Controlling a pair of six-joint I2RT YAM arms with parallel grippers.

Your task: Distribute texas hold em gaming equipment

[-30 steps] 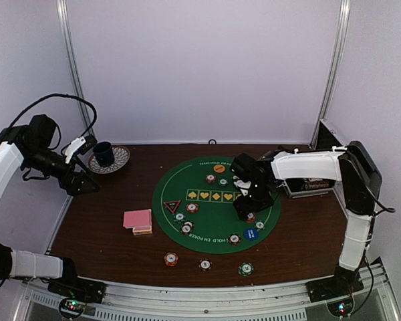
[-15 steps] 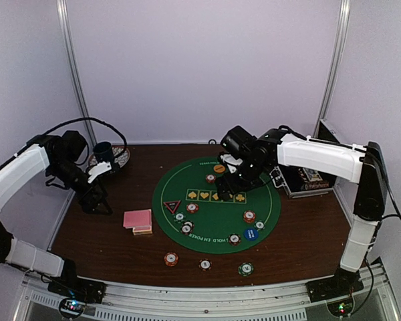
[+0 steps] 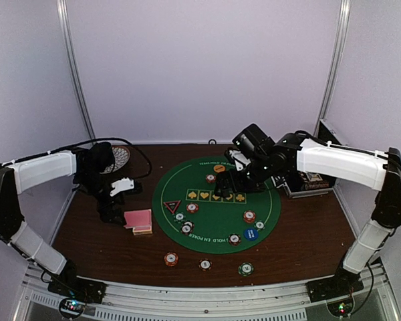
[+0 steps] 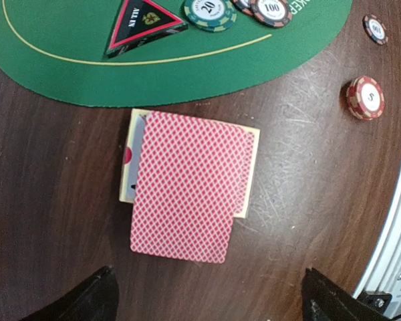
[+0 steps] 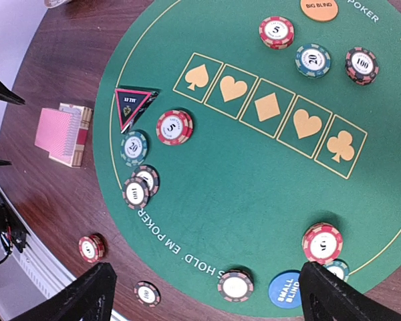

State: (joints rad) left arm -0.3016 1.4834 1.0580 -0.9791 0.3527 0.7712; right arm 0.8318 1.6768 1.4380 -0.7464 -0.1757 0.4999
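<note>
**Left gripper poised at the card deck, both grippers empty**

The left gripper (image 3: pixel 111 212) was seen low at the left side of the stack of pink-red-backed playing cards (image 4: pixel 187 194). Its fingers (image 4: pixel 97 297) were spread wide and nothing was held. The stack lay on the dark brown wooden table (image 4: pixel 47 221), just off the near-left rim of the round green felt mat (image 3: pixel 217 215). Its top cards were slid leftward, overhanging a cream layer beneath. The right gripper (image 3: pixel 230 180) was held above the far part of the mat, its jaws likewise apart and empty.

Lifting a card was judged to be the step in hand. The overhanging left edge offered the best purchase: 1 finger could be slipped under it and the other set on top. A light, shallow closure was advised, since thin cards were likely to slide or come up several at once.

Bare wood lay open to the left and far side of the stack. To its right, on the mat, sat the red-edged black triangle (image 4: pixel 144 20) and a green striped chip (image 4: pixel 209 12). Towards the near side, a small pile of red striped chips (image 4: pixel 365 97) rested between the stack and the metal rail (image 4: pixel 394 221). The 2 arms were well apart.
</note>
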